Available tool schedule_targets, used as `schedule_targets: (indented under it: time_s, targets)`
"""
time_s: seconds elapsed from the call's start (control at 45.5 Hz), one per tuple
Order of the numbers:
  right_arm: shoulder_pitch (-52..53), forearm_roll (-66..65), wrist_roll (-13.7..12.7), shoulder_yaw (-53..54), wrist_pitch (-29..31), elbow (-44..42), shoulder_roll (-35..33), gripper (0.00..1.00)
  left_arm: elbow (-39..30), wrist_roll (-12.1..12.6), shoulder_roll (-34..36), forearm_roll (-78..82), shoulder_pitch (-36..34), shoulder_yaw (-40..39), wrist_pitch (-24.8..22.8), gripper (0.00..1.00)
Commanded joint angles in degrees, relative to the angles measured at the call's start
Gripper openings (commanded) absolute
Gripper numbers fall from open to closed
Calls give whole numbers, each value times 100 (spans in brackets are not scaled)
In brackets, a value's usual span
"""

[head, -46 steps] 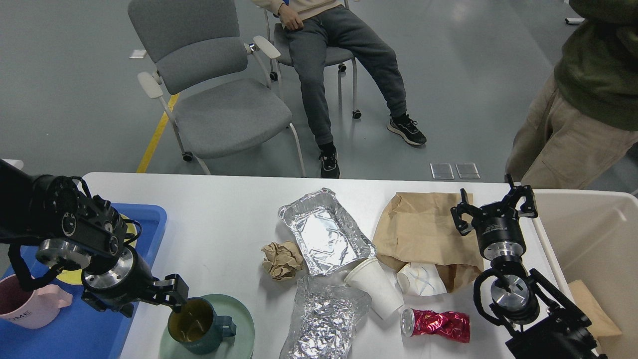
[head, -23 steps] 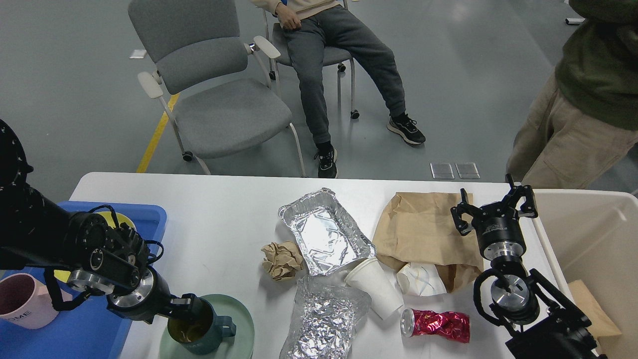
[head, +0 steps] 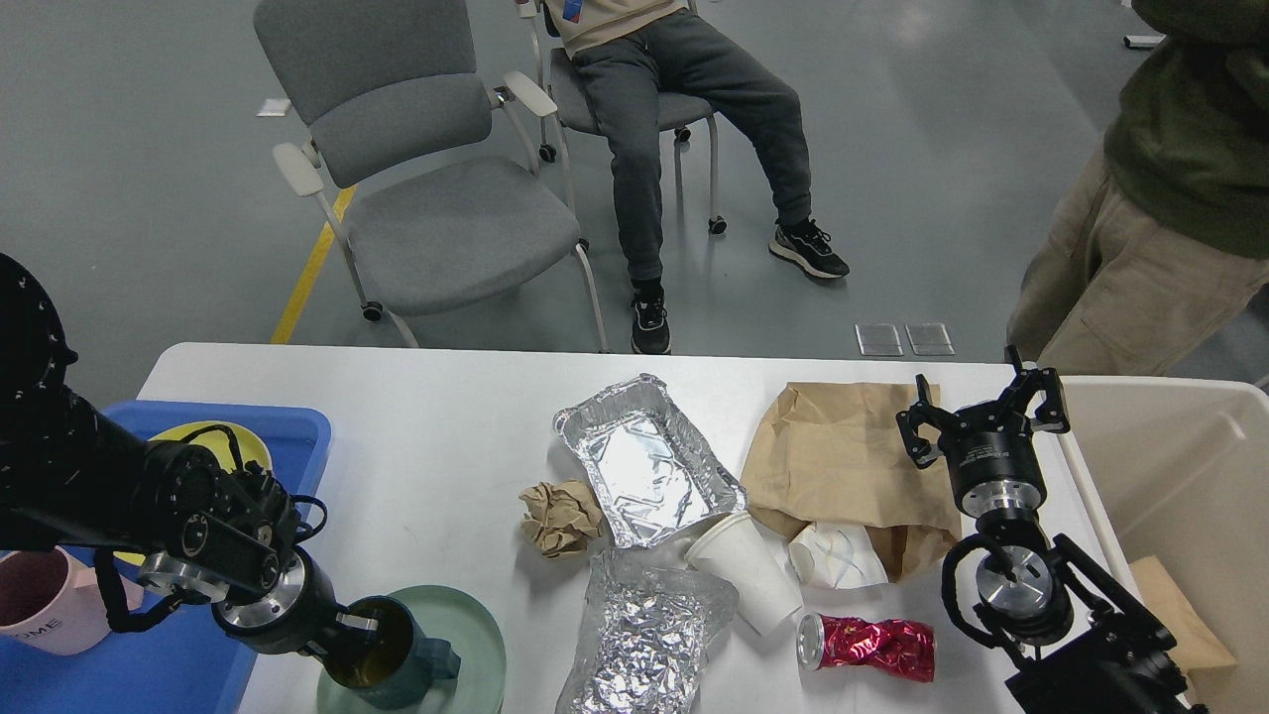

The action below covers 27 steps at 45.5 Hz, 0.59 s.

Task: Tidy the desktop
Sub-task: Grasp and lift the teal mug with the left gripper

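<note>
Down at the near-left edge of the desktop (head: 436, 446), your left gripper (head: 355, 635) is buried at the rim of the teal mug (head: 392, 659) on the green plate (head: 476, 635), so you can't tell how its fingers sit. Your right gripper (head: 981, 412) hovers spread wide over the brown paper bag (head: 843, 456), hard up against the beige bin (head: 1170, 476). Bare white surface runs between the blue tray (head: 297, 436) and the foil tray (head: 644, 461).

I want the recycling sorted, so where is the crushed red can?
In the head view, the crushed red can lies on its side at the desktop's near right, just below the white paper cups.
</note>
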Motion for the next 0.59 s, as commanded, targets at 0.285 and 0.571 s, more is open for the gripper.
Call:
schedule_targets:
  time_s: [0.285, 0.571]
  targets:
    - [-8, 3, 0, 0, 2, -8, 0, 100, -59, 75, 70, 4, -78, 52, -69, 0]
    - [1, -6, 0, 0, 2, -8, 0, 100, -428, -12, 421, 13, -1184, 254, -1035, 0]
